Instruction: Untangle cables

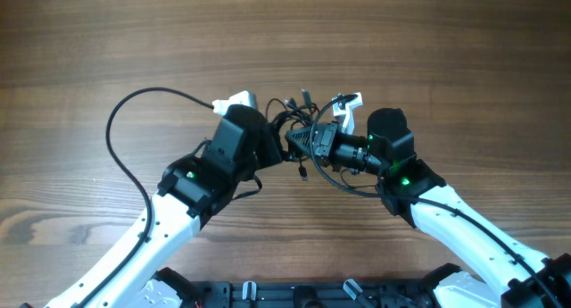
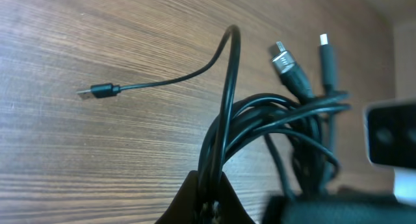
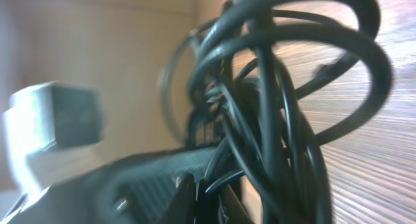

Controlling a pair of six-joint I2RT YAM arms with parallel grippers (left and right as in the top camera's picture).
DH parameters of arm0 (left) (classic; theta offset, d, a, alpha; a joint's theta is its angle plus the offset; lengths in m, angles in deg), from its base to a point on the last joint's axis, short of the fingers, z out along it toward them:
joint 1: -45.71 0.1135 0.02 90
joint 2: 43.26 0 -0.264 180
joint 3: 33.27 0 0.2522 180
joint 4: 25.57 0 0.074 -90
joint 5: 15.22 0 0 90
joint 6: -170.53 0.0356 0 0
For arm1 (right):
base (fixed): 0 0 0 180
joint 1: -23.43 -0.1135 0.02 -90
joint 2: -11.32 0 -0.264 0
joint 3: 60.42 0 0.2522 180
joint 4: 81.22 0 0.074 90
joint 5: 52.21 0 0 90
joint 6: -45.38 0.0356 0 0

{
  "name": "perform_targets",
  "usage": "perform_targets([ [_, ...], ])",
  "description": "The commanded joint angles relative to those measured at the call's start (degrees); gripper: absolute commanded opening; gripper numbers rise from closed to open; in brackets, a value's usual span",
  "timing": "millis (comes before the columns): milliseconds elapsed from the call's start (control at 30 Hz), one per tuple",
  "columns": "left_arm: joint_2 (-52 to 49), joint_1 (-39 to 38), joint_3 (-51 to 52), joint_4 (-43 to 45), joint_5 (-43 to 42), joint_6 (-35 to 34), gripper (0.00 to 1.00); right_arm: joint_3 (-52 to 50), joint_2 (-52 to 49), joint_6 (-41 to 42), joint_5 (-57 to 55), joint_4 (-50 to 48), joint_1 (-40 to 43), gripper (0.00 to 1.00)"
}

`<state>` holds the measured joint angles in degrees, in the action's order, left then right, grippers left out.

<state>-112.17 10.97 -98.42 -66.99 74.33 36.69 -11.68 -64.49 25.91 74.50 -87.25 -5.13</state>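
Across the whole overhead view, the wooden counter (image 1: 89, 58) is the stage, grain running side to side. Two white-and-black arms reach in from the 6 o'clock edge: the left arm (image 1: 169, 210) slants up from 7 o'clock, the right arm (image 1: 446, 214) from 5 o'clock, and they meet nose to nose just above centre.

Between them, there it is, the cables (image 1: 299, 120): a knot of thin black cords bunched at the centre. Loops spill toward 12 o'clock, and one loop curves out toward 6 o'clock below the right arm's wrist.

Left gripper (image 2: 209, 197), seen from its own wrist camera: fingers together, pinched on several strands of the tangle at the 6 o'clock edge, and the cords rise out of it in a tight sheaf. Right gripper (image 3: 203, 188): the view is close and blurred, but its fingers are drawn together on a strand at 6 o'clock, with coils stacked right up against the lens.

Down to the small stuff in the left wrist view. A silver-tipped plug (image 2: 281, 55) and a slimmer plug (image 2: 324, 43) point up at 1 o'clock, side by side. A lone small plug (image 2: 97, 91) hangs above the wood out at 9 o'clock, at the end of one cord that arches over the bundle.
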Motion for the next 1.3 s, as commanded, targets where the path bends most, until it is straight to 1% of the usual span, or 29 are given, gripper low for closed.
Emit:
perform_targets([
  [0,0.8,-2.6,-0.8,1.9,-0.6,8.7,0.04,0.6,-0.4,0.1,-8.0,3.3,0.3,0.06],
  [167,0.8,-6.1,-0.8,4.1,-5.9,19.5,0.04,0.6,-0.4,0.2,-9.4,4.1,0.3,0.08],
  [267,0.8,-8.0,-0.8,4.1,-7.0,21.1,0.04,0.6,-0.4,0.1,-10.4,4.2,0.3,0.10],
  [333,0.8,-8.3,-0.8,4.1,-7.0,20.9,0.04,0.6,-0.4,0.1,-10.3,4.2,0.3,0.14],
  [400,0.8,-7.8,-0.8,4.2,-7.0,20.3,0.04,0.6,-0.4,0.1,-9.6,4.2,0.3,0.22],
  [467,0.8,-6.8,-0.8,4.1,-7.0,17.7,0.04,0.6,-0.3,0.1,-9.4,4.1,0.4,0.29],
  [633,0.8,-2.7,-0.8,3.9,-7.0,11.6,0.04,0.6,0.0,0.0,-4.1,4.0,2.0,0.60],
  [700,0.8,-0.8,-0.8,3.8,-7.2,9.2,0.04,0.6,0.1,-0.1,-1.6,4.0,3.8,0.69],
  [767,0.8,0.4,-0.8,3.7,-7.2,8.6,0.04,0.6,0.3,-0.3,1.0,4.0,5.8,0.77],
  [800,0.8,1.0,-0.8,3.5,-7.2,8.5,0.04,0.6,0.5,-1.9,3.1,3.9,7.3,0.84],
  [867,0.8,2.0,-0.8,3.3,-7.2,7.3,0.04,0.6,1.1,-8.0,6.7,3.6,9.7,1.00],
  [900,0.8,2.8,-0.8,3.2,-7.3,4.6,0.04,0.6,1.2,-15.8,9.8,3.0,11.2,1.00],
  [933,0.8,3.6,-0.8,3.4,-7.9,1.6,0.04,0.6,1.2,-26.3,12.1,3.2,12.0,1.00],
  [1000,0.8,4.8,-0.8,4.3,-10.2,0.0,0.04,0.6,1.2,-35.4,13.5,4.9,11.8,1.00],
  [1067,0.8,5.9,-0.8,5.3,-12.9,-0.2,0.04,0.6,1.2,-40.5,15.1,6.8,11.5,1.00],
  [1100,0.8,6.7,-0.8,6.0,-14.4,-0.7,0.04,0.6,1.1,-42.9,16.2,7.6,11.3,0.99],
  [1200,0.8,8.8,-0.8,6.5,-16.0,-5.7,0.04,0.4,1.1,-46.9,16.5,9.9,10.7,0.91],
  [1267,0.8,10.2,-0.8,6.7,-17.5,-7.6,0.04,0.0,1.1,-48.9,16.5,10.6,10.3,0.87],
])
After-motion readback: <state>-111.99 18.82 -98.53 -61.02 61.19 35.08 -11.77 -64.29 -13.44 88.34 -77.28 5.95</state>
